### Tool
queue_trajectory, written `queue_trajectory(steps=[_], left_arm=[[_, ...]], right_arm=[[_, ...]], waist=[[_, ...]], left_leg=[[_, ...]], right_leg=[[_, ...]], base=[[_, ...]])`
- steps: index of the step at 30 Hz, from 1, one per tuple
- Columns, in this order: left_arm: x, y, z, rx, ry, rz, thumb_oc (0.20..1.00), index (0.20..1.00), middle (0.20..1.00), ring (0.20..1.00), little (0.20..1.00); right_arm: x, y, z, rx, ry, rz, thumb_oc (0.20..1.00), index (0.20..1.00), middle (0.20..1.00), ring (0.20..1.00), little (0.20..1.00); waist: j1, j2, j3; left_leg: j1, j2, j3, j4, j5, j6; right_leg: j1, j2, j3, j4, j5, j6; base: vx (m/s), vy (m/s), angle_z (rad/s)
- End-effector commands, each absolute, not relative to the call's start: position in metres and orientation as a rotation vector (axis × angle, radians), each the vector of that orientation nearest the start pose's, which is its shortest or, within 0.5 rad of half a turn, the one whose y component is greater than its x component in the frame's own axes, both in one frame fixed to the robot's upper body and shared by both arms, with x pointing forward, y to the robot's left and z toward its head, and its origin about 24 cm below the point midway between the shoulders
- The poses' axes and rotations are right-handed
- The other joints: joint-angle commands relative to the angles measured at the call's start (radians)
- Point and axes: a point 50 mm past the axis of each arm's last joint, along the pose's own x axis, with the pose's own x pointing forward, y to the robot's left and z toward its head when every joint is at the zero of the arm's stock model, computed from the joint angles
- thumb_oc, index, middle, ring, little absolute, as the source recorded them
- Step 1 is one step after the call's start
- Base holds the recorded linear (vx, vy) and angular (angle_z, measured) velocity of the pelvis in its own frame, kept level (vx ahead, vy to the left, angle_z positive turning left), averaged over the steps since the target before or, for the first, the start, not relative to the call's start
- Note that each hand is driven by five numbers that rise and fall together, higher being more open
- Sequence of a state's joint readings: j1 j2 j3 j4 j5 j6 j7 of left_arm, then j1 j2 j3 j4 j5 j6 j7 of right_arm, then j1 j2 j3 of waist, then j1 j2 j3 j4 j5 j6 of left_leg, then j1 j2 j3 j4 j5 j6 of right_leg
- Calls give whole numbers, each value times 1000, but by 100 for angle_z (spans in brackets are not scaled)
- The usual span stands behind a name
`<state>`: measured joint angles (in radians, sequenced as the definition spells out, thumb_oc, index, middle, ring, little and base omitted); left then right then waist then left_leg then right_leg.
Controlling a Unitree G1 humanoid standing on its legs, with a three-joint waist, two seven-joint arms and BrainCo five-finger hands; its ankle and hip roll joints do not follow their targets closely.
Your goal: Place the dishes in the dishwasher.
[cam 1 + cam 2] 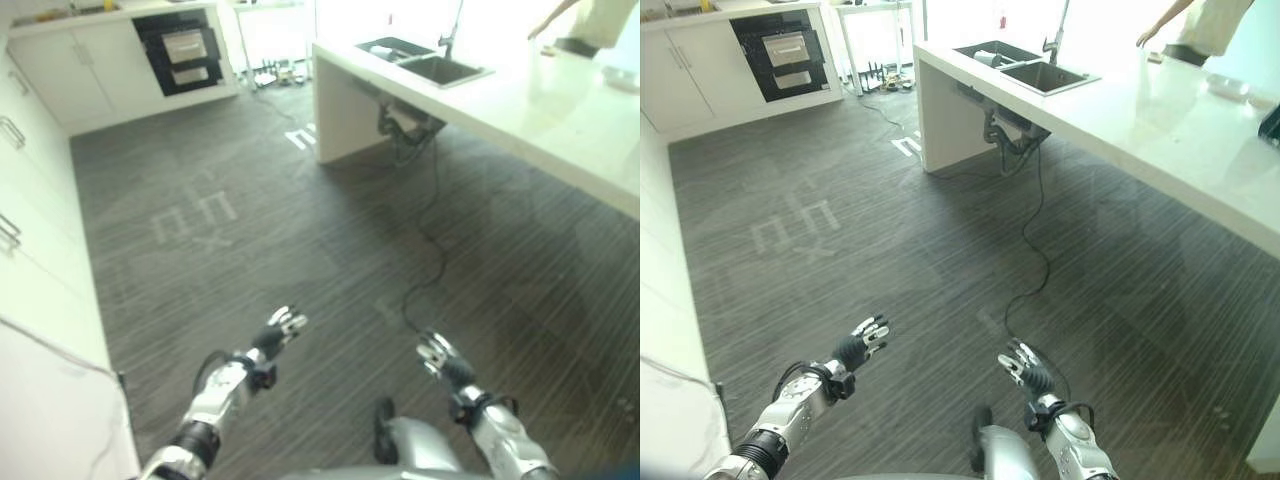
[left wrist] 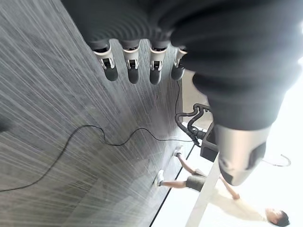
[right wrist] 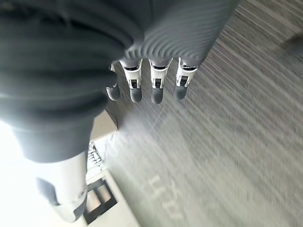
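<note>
Dishes: a pale dish (image 1: 1227,86) lies on the white counter (image 1: 1160,130), far ahead and to the right of my right hand (image 1: 1025,368); its shape is hard to make out.
My hands: left hand (image 1: 862,343) and right hand both hang over bare floor, fingers loosely straight, holding nothing.
Partly hidden: a person (image 1: 1205,22) at the counter's far end, head, arms, torso and legs in sight.
Room: grey striped carpet (image 1: 910,240); sink (image 1: 1025,66) in the counter; black oven (image 1: 182,50) in white cabinets (image 1: 80,70) far ahead of my left hand.
</note>
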<state>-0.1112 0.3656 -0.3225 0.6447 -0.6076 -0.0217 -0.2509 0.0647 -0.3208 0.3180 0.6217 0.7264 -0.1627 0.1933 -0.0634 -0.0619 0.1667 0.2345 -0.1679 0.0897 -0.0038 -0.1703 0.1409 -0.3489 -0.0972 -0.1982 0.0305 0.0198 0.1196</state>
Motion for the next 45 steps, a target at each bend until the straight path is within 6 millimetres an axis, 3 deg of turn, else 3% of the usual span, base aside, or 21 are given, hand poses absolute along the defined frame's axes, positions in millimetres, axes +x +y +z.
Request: queue_trajectory(steps=[1,5,6,7,11,13,16,17,20,21,23,26,28,30,33,35,37,38,39,41,45], left_arm=[[235,180,-53,-185,462,-308,1000,1000,1000,1000,1000],[227,177,-61,-191,482,-304,1000,1000,1000,1000,1000],[227,179,-61,-208,477,-289,1000,1000,1000,1000,1000],[227,180,-61,-212,474,-286,1000,1000,1000,1000,1000],[232,176,-54,-242,442,-298,1000,1000,1000,1000,1000],[233,175,-52,-243,448,-314,1000,1000,1000,1000,1000],[232,174,-51,-233,445,-332,1000,1000,1000,1000,1000],[232,174,-49,-249,437,-322,1000,1000,1000,1000,1000],[229,177,-49,-257,435,-324,1000,1000,1000,1000,1000],[227,176,-51,-256,437,-330,1000,1000,1000,1000,1000],[226,175,-52,-237,439,-338,1000,1000,1000,1000,1000],[229,178,-53,-189,444,-336,1000,1000,1000,1000,1000],[233,178,-51,-171,446,-344,1000,1000,1000,1000,1000],[237,181,-49,-165,454,-349,1000,1000,1000,1000,1000],[232,184,-52,-147,475,-382,1000,1000,1000,1000,1000],[229,186,-51,-163,476,-384,1000,1000,1000,1000,1000],[226,188,-49,-157,481,-405,1000,1000,1000,1000,1000],[226,189,-49,-151,480,-408,1000,1000,1000,1000,1000],[226,189,-48,-148,475,-408,1000,1000,1000,1000,1000],[226,187,-47,-146,468,-405,1000,1000,1000,1000,1000],[217,181,-55,-170,483,-395,1000,1000,1000,1000,1000]], right_arm=[[214,-197,-65,337,402,112,1000,1000,1000,1000,1000],[216,-198,-66,334,408,109,1000,1000,1000,1000,1000],[218,-199,-64,310,415,131,1000,1000,1000,1000,1000],[218,-199,-64,304,417,136,1000,1000,1000,1000,1000],[219,-208,-59,248,416,164,1000,1000,1000,1000,1000],[218,-213,-58,250,417,149,1000,1000,1000,1000,1000],[222,-213,-57,247,422,147,1000,1000,1000,1000,1000],[224,-212,-57,232,437,150,1000,1000,1000,1000,1000],[220,-213,-61,230,451,141,1000,1000,1000,1000,1000],[216,-217,-63,231,454,133,1000,1000,1000,1000,1000],[209,-219,-66,230,460,121,1000,1000,1000,1000,1000],[206,-221,-72,273,477,75,1000,1000,1000,1000,1000],[202,-217,-76,282,483,67,1000,1000,1000,1000,1000],[200,-207,-77,289,473,69,1000,1000,1000,1000,1000],[199,-200,-77,299,470,87,1000,1000,1000,1000,1000],[199,-198,-76,298,466,90,1000,1000,1000,1000,1000],[198,-201,-75,306,458,73,1000,1000,1000,1000,1000],[198,-202,-74,306,457,76,1000,1000,1000,1000,1000],[200,-202,-74,302,453,85,1000,1000,1000,1000,1000],[200,-201,-74,301,452,90,1000,1000,1000,1000,1000],[200,-199,-76,308,460,93,1000,1000,1000,1000,1000]], waist=[[-17,41,18],[-17,40,-27],[-20,56,-45],[-20,58,-48],[1,30,-39],[18,27,-20],[35,22,-7],[49,34,-6],[74,47,-3],[76,49,-7],[67,50,-21],[71,53,-38],[65,48,-47],[52,50,-54],[52,79,-30],[43,76,-16],[23,62,1],[17,55,6],[-1,42,18],[-16,33,29],[-16,41,0]], left_leg=[[23,85,-26,-55,34,-71],[33,97,-28,40,16,-93],[22,121,-12,137,83,-129],[14,127,-10,166,102,-137],[-210,160,6,677,253,-191],[-333,179,9,735,234,-172],[-364,199,43,559,228,-159],[-358,233,12,297,278,-176],[-357,298,-50,31,382,-225],[-368,321,-20,-20,396,-238],[-355,323,44,-42,379,-236],[-297,264,-4,-55,325,-195],[-273,220,7,-52,296,-160],[-246,175,14,-53,267,-106],[-177,162,57,-59,222,-73],[-152,158,68,-67,212,-76],[-119,145,64,-74,196,-86],[-103,142,69,-75,184,-90],[-67,127,66,-77,140,-90],[-17,122,61,-70,76,-90],[2,153,68,7,52,-111]], right_leg=[[127,-35,15,55,208,42],[212,1,30,54,137,-11],[235,30,18,62,91,-51],[241,35,17,61,84,-59],[330,37,29,54,12,-130],[378,48,45,51,-7,-143],[427,59,76,37,-33,-136],[454,74,111,28,-49,-115],[506,72,143,5,-67,-95],[533,57,132,-10,-75,-82],[556,30,101,-15,-87,-62],[560,1,100,34,-108,-45],[534,-19,93,105,-71,-24],[451,-39,104,303,22,10],[311,-79,34,601,89,19],[277,-39,10,547,67,14],[267,-4,-12,353,59,7],[255,-17,-23,272,77,9],[209,-50,-23,154,153,32],[172,-87,-9,69,218,55],[249,-50,-19,47,130,17]], base=[[369,-150,39],[454,-198,26],[521,-216,7],[398,-210,-10],[277,-190,-14],[275,-88,-18],[372,133,-56],[488,346,-55],[492,379,-47],[420,376,-43],[442,434,-22],[421,405,-22],[359,382,-4],[366,442,20],[293,346,33],[264,85,-42],[294,-78,-28],[307,-128,11],[374,-172,4],[433,-235,0],[345,-268,25]])
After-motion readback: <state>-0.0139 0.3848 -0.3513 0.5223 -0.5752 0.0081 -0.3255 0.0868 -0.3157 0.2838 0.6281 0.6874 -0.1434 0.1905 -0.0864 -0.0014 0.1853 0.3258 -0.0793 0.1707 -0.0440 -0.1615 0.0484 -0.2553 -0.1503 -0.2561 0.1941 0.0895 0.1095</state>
